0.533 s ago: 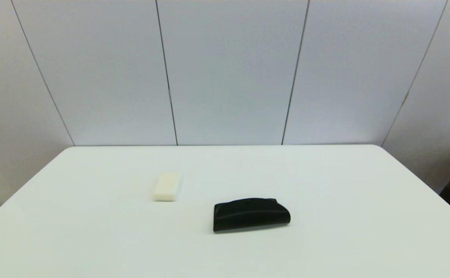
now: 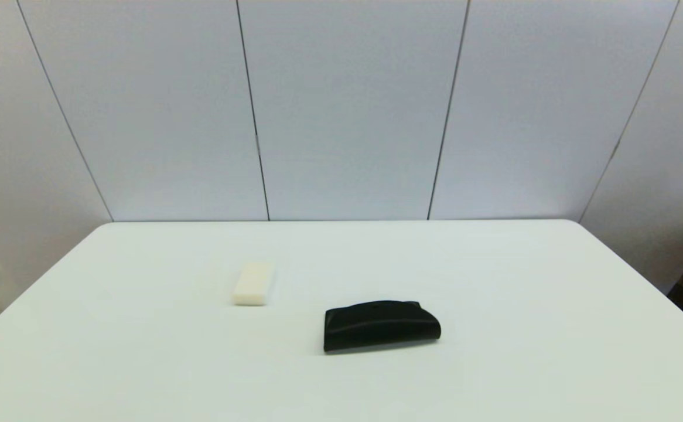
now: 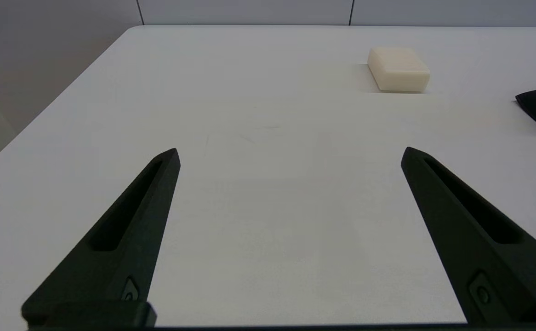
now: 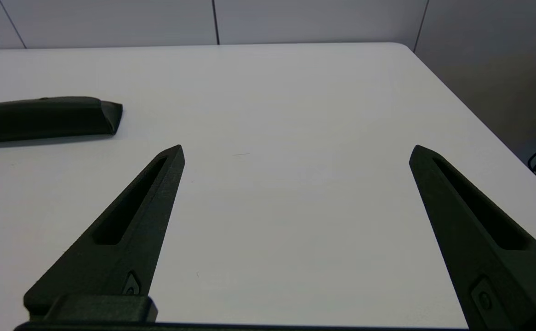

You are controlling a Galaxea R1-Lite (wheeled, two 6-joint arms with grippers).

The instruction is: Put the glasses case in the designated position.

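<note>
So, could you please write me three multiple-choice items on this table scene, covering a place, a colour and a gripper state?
1. Where does the glasses case lie relative to the cream block?
A. nearer the robot, to its right
B. on top of it
C. behind it, to its left

2. What colour is the glasses case?
A. red
B. black
C. white

3. How is the left gripper?
A. shut on the case
B. shut, empty
C. open, empty

Answers: 1 A, the head view shows them apart; 2 B, matte black; 3 C, jaws spread over bare table.
</note>
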